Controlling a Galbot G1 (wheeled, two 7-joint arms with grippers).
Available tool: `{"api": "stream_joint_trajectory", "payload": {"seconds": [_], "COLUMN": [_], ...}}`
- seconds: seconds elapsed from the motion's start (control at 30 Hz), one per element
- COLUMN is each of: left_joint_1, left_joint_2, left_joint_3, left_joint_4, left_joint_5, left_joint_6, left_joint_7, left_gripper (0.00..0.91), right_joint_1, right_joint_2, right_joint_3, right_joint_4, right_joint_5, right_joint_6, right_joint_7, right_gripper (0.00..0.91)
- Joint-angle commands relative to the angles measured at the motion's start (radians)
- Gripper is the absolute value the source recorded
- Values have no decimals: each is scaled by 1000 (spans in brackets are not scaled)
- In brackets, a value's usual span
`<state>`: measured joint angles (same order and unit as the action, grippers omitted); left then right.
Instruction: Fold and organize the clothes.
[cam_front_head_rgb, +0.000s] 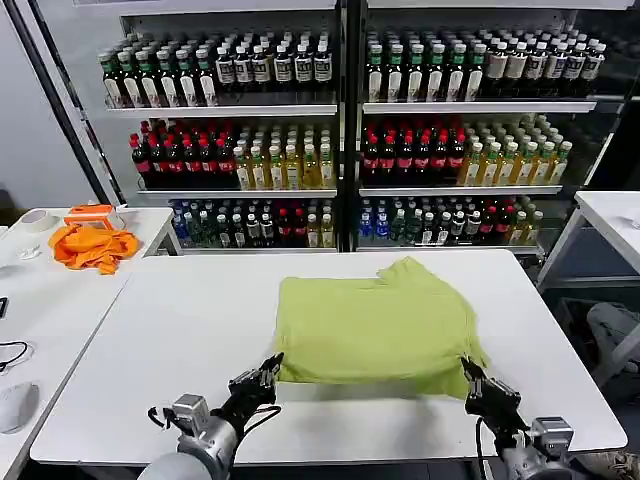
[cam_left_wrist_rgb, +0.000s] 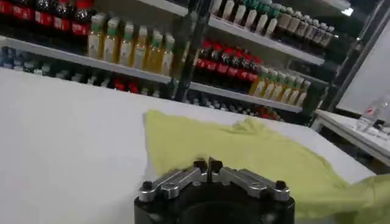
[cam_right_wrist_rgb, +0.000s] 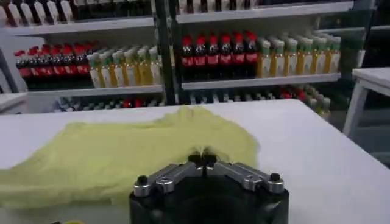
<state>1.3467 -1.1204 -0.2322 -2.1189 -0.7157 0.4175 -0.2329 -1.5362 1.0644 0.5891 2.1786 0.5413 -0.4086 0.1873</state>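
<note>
Large white rectangular table (cam_front_head_rgb: 180, 330) carrying the work, with tall shelving of bottled drinks (cam_front_head_rgb: 300, 140) well beyond both grippers; no label on any bottle can be read, and nothing in the scene bears legible writing.

Plain yellow-green short-sleeved T-shirt of soft thin fabric (cam_front_head_rgb: 370, 320), partly folded into a rough rectangle, its near edge held up off the table, directly ahead of and between the two grippers. Its near edge faces the robot, each near corner held by one arm, presumably for the next fold. No print or brand mark shows on the cloth.

Bright orange crumpled cloth (cam_front_head_rgb: 92, 246) on a side table, far off beyond the left gripper's outer side; judged no part of the fold.

Left gripper (cam_front_head_rgb: 262, 375), black, at the shirt's near left corner, fingertips drawn together on the fabric edge, holding it up off the table.

Right gripper (cam_front_head_rgb: 478, 385), black, at the shirt's near right corner, fingertips likewise together on the fabric edge.
</note>
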Motion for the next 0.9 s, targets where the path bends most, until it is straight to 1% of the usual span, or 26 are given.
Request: {"api": "stream_joint_trajectory", "payload": {"seconds": [0.03,0.3,0.47,0.6,0.63,0.67,0.7,0.73,0.77,0.8,0.9], "left_joint_1": [-198,-292,-327,-336,-337,-340,-342,-344,-346,-348,-345], "left_joint_2": [-8,-42,-61,-85,-90,-95,-103,-108,-113,-120,-127], "left_joint_3": [52,96,112,127,129,130,131,131,131,132,134], "left_joint_4": [180,313,372,413,422,431,438,441,443,446,449], "left_joint_5": [-4,5,20,78,85,94,105,114,117,124,135], "left_joint_6": [-5,-13,-12,-27,-32,-36,-40,-44,-45,-46,-42], "left_joint_7": [6,4,6,5,5,2,-1,-3,-3,-4,-4], "left_gripper": [20,20,20,20,20,30,262,474,725,907,907], "right_joint_1": [133,244,306,329,332,333,336,337,337,338,337], "right_joint_2": [-29,-42,-39,-19,-15,-10,-5,-1,2,5,12], "right_joint_3": [-22,-60,-103,-136,-139,-146,-154,-158,-161,-165,-169], "right_joint_4": [-107,-236,-315,-348,-350,-356,-365,-369,-372,-375,-380], "right_joint_5": [-2,-5,-31,-68,-71,-79,-100,-112,-121,-134,-152], "right_joint_6": [-3,1,6,27,26,26,24,20,15,4,-10], "right_joint_7": [1,1,1,0,-1,0,1,1,1,-2,-13], "right_gripper": [0,0,0,0,494,786,907,907,907,907,907]}}
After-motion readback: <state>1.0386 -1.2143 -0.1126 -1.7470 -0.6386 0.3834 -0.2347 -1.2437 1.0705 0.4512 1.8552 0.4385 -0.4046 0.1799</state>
